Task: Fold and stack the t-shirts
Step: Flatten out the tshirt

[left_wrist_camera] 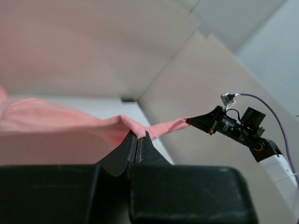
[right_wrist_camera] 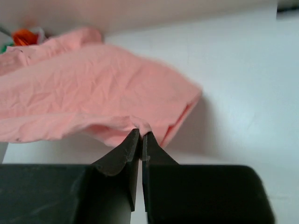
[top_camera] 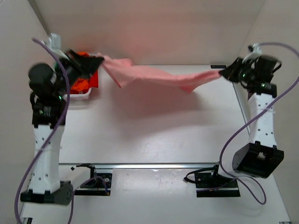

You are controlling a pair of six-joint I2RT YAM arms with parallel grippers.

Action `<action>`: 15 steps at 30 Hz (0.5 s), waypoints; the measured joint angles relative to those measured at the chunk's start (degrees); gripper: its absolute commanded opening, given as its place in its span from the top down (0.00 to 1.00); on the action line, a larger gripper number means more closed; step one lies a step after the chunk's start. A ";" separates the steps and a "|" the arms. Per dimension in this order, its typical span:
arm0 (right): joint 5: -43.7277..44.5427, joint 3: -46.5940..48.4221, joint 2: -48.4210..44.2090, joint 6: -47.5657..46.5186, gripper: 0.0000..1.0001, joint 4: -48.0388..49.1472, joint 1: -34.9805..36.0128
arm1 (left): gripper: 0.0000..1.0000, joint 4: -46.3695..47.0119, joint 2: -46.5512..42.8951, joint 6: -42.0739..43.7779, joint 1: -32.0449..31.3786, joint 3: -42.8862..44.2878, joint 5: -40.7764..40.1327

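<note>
The salmon-pink t-shirt (top_camera: 159,77) hangs stretched in the air above the far part of the table, held at both ends. My left gripper (top_camera: 99,59) is shut on its left end, over the tray. My right gripper (top_camera: 224,72) is shut on its right end. In the left wrist view my gripper (left_wrist_camera: 138,135) pinches a fold of the shirt (left_wrist_camera: 51,119), and the right arm (left_wrist_camera: 238,128) shows beyond. In the right wrist view my gripper (right_wrist_camera: 141,134) pinches the shirt's (right_wrist_camera: 93,88) edge. Orange and red shirts (top_camera: 84,81) lie in the tray; a bit of orange (right_wrist_camera: 23,36) and green shows in the right wrist view.
A white plastic tray (top_camera: 79,97) stands at the far left, under the left arm. Beige walls enclose the table at the back and sides. A metal rail (top_camera: 154,165) runs along the near edge between the arm bases.
</note>
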 measured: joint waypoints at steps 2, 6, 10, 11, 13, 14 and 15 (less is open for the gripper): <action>1.68 -11.96 -4.39 -0.09 1.00 -0.85 -0.42 | 0.99 -2.27 -7.65 2.12 -4.20 -11.30 -3.65; 6.99 -30.32 -16.44 0.15 1.00 -6.16 0.02 | 1.00 -8.94 -22.58 3.85 -11.80 -31.91 -9.31; 11.74 -39.21 -29.86 2.21 1.00 -11.43 7.15 | 0.99 -16.81 -35.23 3.61 -12.55 -44.87 -12.79; 12.46 -40.35 -31.91 2.84 1.00 -12.50 8.79 | 1.00 -18.64 -37.48 3.54 -12.13 -46.69 -12.90; 13.73 -42.49 -35.06 3.98 1.00 -14.95 11.15 | 1.00 -21.46 -40.68 3.58 -10.36 -49.42 -12.39; 14.21 -43.52 -36.13 4.35 1.00 -16.26 11.54 | 0.99 -22.69 -41.68 3.61 -9.42 -50.56 -12.13; 14.58 -44.65 -36.89 4.61 1.00 -17.40 11.69 | 1.00 -23.91 -42.38 3.65 -8.52 -51.56 -11.67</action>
